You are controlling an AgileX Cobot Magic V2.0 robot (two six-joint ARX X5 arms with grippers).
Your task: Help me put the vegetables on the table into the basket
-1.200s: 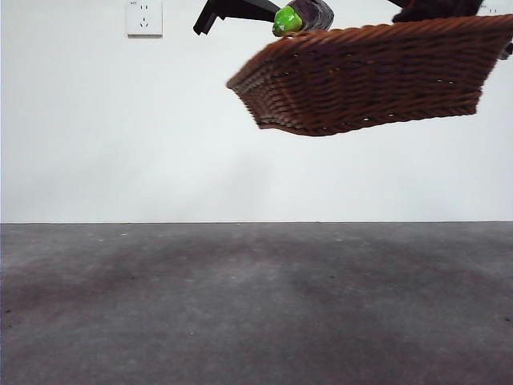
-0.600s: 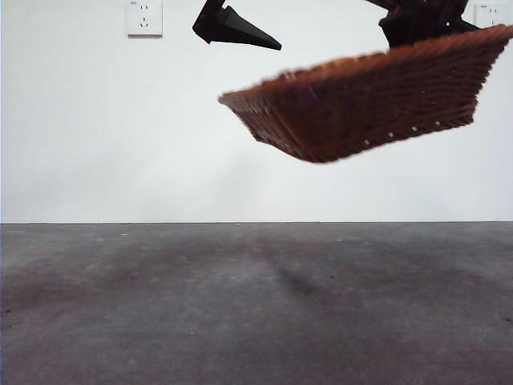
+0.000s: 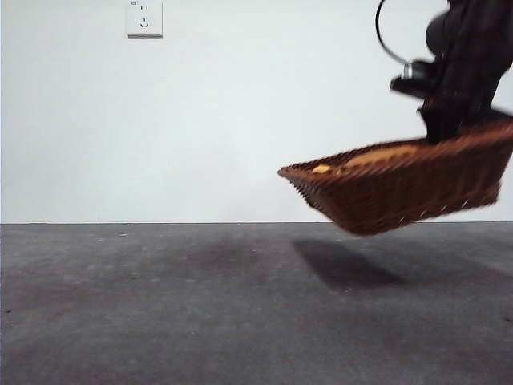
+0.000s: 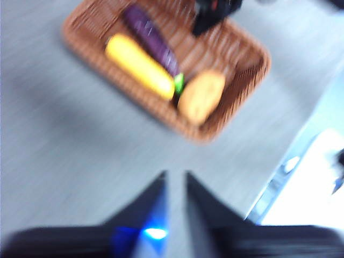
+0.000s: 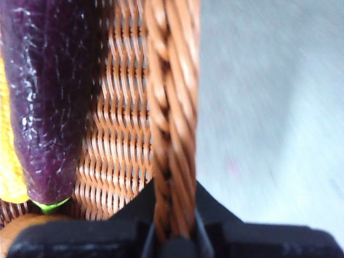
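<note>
The wicker basket (image 3: 401, 192) hangs tilted above the table (image 3: 160, 305) at the right, casting a shadow below. My right gripper (image 3: 449, 128) is shut on its braided rim (image 5: 169, 107), seen close between its jaws (image 5: 172, 236). Inside lie the yellow corn (image 4: 137, 64), the dark purple vegetable (image 4: 153, 43) and the tan potato (image 4: 201, 97); the purple one (image 5: 45, 97) lies next to the gripped rim. The corn (image 3: 322, 169) and potato (image 3: 385, 155) peek over the rim. My left gripper (image 4: 176, 185) is closing and empty, high above, looking down on the basket (image 4: 80, 43).
A white wall with a socket (image 3: 144, 18) stands behind the table. In the left wrist view the table's edge (image 4: 279, 177) runs close beside the basket, with a bright floor beyond it.
The left gripper dropped the purple vegetable into the basket and rose out of the front view. The basket, held by the right gripper, has moved down and to the right.
</note>
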